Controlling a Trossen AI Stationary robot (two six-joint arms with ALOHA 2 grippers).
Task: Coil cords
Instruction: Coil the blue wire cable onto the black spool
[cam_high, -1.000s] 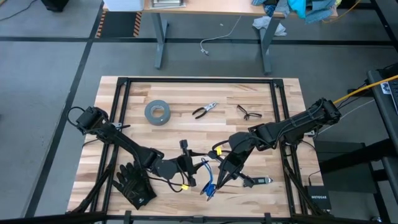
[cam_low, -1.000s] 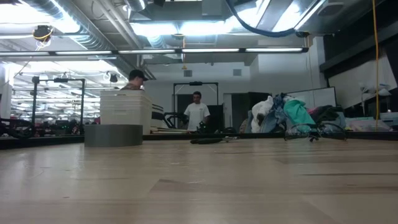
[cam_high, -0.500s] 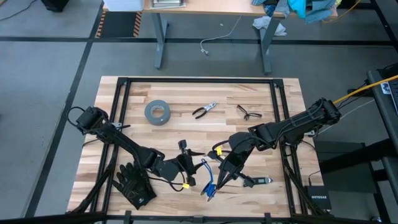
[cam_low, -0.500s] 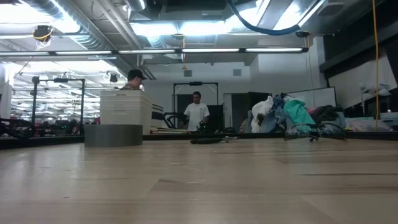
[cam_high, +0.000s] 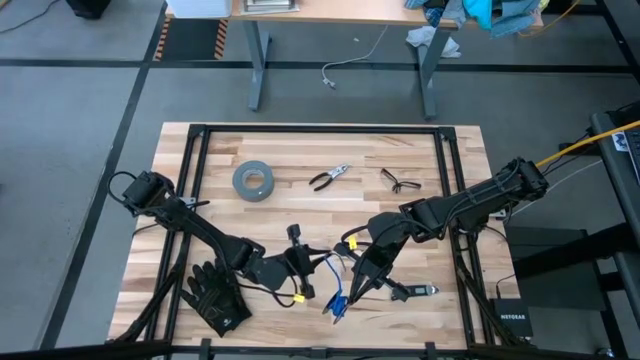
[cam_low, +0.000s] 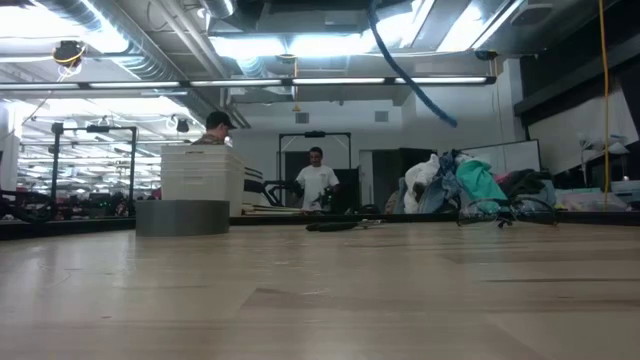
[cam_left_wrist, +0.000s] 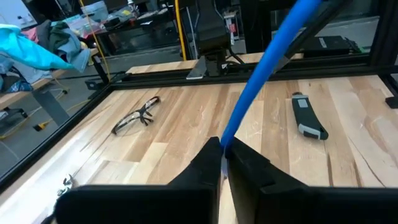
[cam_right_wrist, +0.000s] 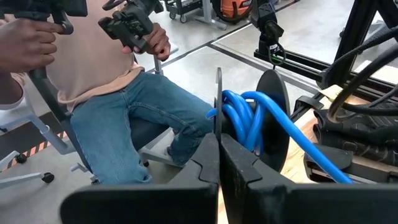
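The cords are one bright blue cable with black parts, bunched into small loops above the table's near middle. My right gripper is shut on the rim of the black spool that holds the loops. My left gripper, just to the left of them, is shut on a straight blue strand. That strand runs away from its fingers toward the right gripper. The low view shows only a piece of blue strand high over the table. My left gripper pinches a single blue strand between its two fingertips, coming nearly level from the table's left. The strand runs on straight beyond the fingers, clear of the table. My right gripper is shut on the spool's rim beside the bunch of blue loops. Its own fingers hide the place of contact. The loops are lifted clear, and one strand leads away from them.
At the far side of the table lie a grey tape roll, pliers and safety glasses. Black gloves lie near left and a dark folding tool near right. A seated person is beyond the near edge.
My left gripper has shut on the blue strand without changing place. The strand, which arched loosely in the low view, now runs straighter between the two grippers.
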